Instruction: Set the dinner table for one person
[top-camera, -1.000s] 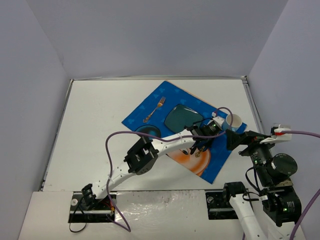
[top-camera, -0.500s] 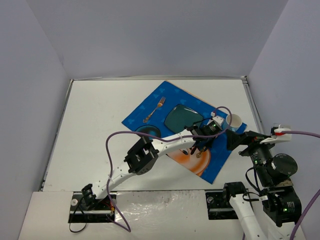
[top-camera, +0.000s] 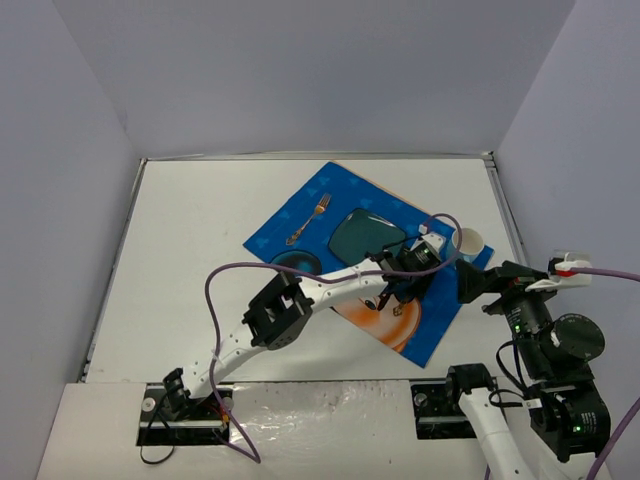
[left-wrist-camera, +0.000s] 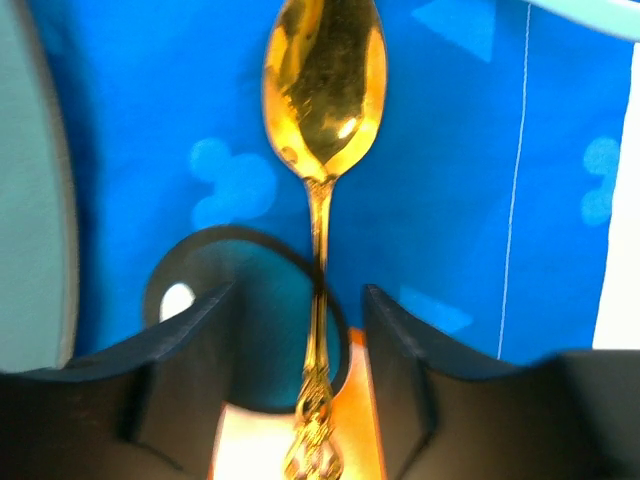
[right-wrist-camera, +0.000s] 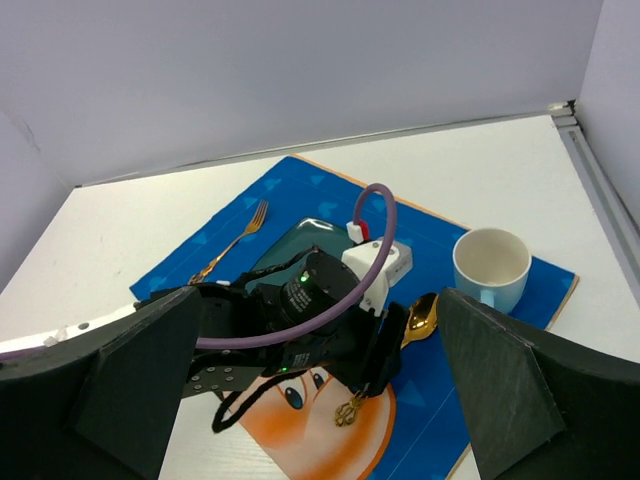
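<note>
- your left hand (left-wrist-camera: 298, 300) hovers low over the gold metal spoon (left-wrist-camera: 322, 120); its two dark fingers (left-wrist-camera: 190, 350) stand apart on either side of the handle, with a gap on each side, so it has hold of nothing
- the spoon lies flat on the blue mickey mouse cloth placemat (top-camera: 300, 215), its bowl pointing away from the hand and its ornate handle end over the orange part of the print
- in the right wrist view the spoon's bowl sits between the teal rounded-square plate (top-camera: 365, 236) and the white cup with a pale blue outside (right-wrist-camera: 491, 262), near the cup but not touching it
- a gold metal fork (top-camera: 309, 219) lies on the placemat on the plate's left side, apart from it
- your right hand (right-wrist-camera: 320, 294) is raised off to the right, spread wide with nothing between its fingers, and looks down at the setting
- the large plain white tabletop (top-camera: 200, 250) lies under everything, boxed in by pale walls; the placemat sits askew on its middle-right part, and the left half is bare white
</note>
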